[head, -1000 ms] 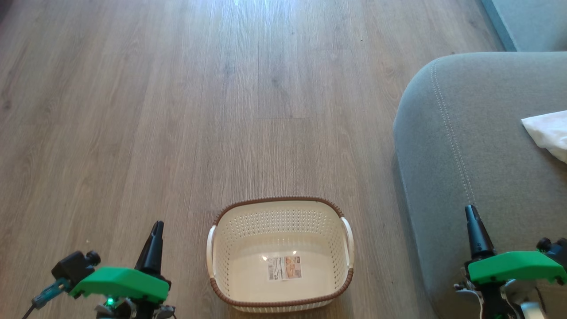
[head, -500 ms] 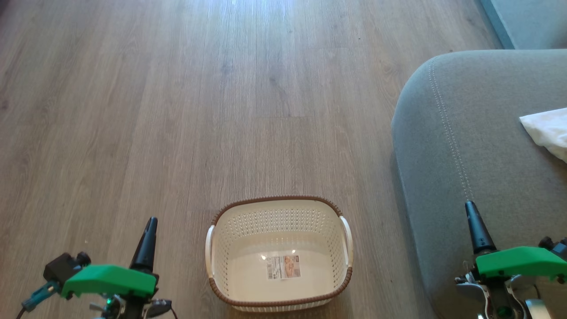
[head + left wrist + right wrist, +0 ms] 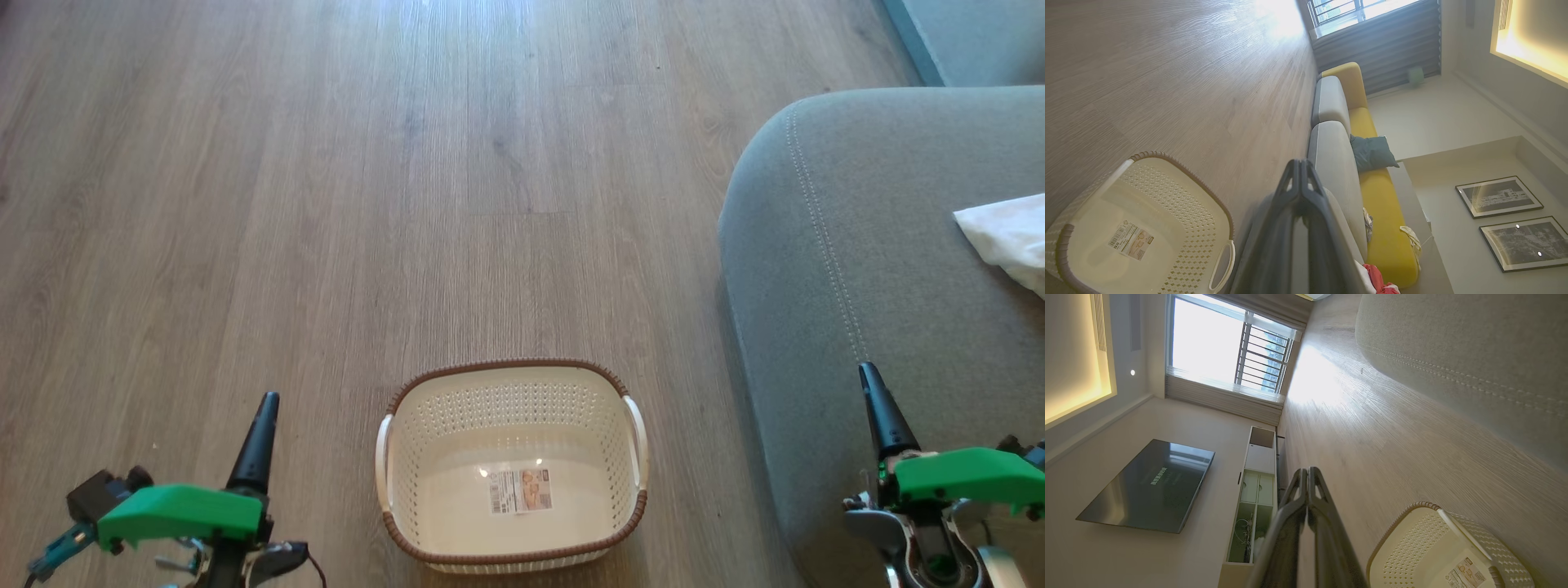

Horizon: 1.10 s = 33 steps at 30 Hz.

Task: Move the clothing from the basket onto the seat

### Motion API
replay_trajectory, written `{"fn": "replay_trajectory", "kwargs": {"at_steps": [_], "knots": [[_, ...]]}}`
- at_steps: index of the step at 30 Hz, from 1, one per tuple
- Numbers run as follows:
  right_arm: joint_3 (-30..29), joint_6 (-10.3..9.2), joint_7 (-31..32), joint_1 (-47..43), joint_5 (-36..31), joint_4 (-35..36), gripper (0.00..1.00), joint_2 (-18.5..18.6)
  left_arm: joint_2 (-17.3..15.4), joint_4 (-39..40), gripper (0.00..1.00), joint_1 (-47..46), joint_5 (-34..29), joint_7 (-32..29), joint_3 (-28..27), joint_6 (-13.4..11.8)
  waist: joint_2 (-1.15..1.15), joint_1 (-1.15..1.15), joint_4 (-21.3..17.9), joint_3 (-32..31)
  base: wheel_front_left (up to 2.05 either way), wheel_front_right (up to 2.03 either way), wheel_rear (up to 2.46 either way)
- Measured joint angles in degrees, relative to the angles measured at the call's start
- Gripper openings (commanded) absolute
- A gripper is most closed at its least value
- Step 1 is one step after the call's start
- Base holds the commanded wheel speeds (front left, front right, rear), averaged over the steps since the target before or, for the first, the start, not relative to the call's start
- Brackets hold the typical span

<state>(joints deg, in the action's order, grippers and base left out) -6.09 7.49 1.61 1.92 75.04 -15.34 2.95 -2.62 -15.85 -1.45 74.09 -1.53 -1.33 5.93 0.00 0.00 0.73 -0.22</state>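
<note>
In the head view the basket [image 3: 506,365] stands on the floor [image 3: 326,204] at lower centre, between the claws. The left claw [image 3: 266,404], lower left, and the right claw [image 3: 868,377], lower right, are both closed, fingers pressed together. White clothing [image 3: 1006,237] lies on the seat [image 3: 849,245] at the right edge, above the right claw and well apart from it.

A grey-brown wooden floor [image 3: 326,204] runs to the far end of the room, where sunlight falls on it below a window [image 3: 1208,343] with a railing. On the left wall hangs a dark TV [image 3: 1147,486], and a pale cabinet [image 3: 1255,490] stands on the floor below it. On the right is a yellow backrest [image 3: 1384,220], with a teal cushion [image 3: 1372,153] leaning on it. Two framed pictures [image 3: 1498,197] hang on the wall above.
</note>
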Motion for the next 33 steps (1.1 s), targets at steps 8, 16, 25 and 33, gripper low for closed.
{"fn": "replay_trajectory", "kwargs": {"at_steps": [8,16,25,33], "knots": [[-0.60,0.00,1.41,0.01,4.75,-0.11,0.00,-0.14,0.02,0.00,0.00,-0.34,4.95,-1.46,-0.68,0.44,0.00,0.00,-0.22,0.11,0.00,0.00,0.00],[-0.91,0.00,2.53,0.14,9.42,-0.20,0.00,-0.26,0.14,0.00,0.00,-1.10,10.06,-2.67,-1.75,0.53,0.00,0.00,-0.43,0.23,0.00,0.00,0.00],[-1.21,-0.02,4.03,1.29,14.85,-0.47,0.00,-0.26,0.18,0.00,0.00,-1.16,15.72,-4.31,-2.61,1.00,0.00,0.00,-0.67,0.36,0.00,0.00,0.00],[-1.42,-0.03,4.55,1.29,16.74,-0.51,0.00,-0.27,0.19,0.00,0.00,-1.97,17.70,-4.52,-2.91,1.02,0.00,0.00,-0.74,0.40,0.00,0.00,0.00]]}}
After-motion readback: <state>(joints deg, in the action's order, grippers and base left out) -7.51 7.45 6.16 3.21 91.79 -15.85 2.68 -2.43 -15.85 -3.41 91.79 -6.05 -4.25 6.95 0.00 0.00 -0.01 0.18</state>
